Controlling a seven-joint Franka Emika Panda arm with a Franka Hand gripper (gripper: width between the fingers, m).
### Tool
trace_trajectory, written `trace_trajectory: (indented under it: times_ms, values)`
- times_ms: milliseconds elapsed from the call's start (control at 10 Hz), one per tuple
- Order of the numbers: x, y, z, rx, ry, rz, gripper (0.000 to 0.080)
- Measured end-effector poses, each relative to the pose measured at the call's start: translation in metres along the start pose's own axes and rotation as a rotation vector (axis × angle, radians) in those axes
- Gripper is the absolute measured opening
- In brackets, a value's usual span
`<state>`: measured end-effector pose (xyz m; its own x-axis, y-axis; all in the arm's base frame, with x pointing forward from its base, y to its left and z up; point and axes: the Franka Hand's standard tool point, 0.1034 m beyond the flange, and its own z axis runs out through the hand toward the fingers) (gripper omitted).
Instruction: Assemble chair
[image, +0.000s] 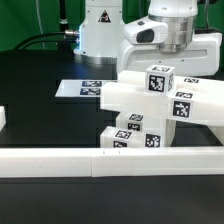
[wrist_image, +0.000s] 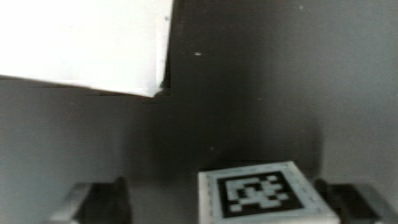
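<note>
1. While the gripper (image: 163, 62) is closing on a tagged leg (image: 160, 82) from above, the chair (image: 140, 115) is sitting near the border wall (image: 110, 160).
2. Risk: leg is possibly tilting, jamming the joint.
3. Risk: downward pressing is possibly toppling the stack.

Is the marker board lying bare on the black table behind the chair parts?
Yes: the marker board lies flat on the table, nothing on it, behind the chair parts.

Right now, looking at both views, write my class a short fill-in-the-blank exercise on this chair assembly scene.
1. The chair parts are glossy and ___ in colour.
2. The table top is ___.
3. The long low border wall lies ___ the chair parts in the exterior view.
4. Each chair part carries black-and-white square ___.

Missing words: white; black; in front of; tags
</note>
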<state>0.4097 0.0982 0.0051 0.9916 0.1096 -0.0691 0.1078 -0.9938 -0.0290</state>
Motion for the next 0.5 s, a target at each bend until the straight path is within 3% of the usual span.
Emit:
trace_trajectory:
  times_ms: [200,500]
  values:
    - [0.002,0.000,-0.001,0.001,0.002,0.000,0.0282]
    - [0.015,0.002,-0.015,0.010,0.016,0.009,0.0282]
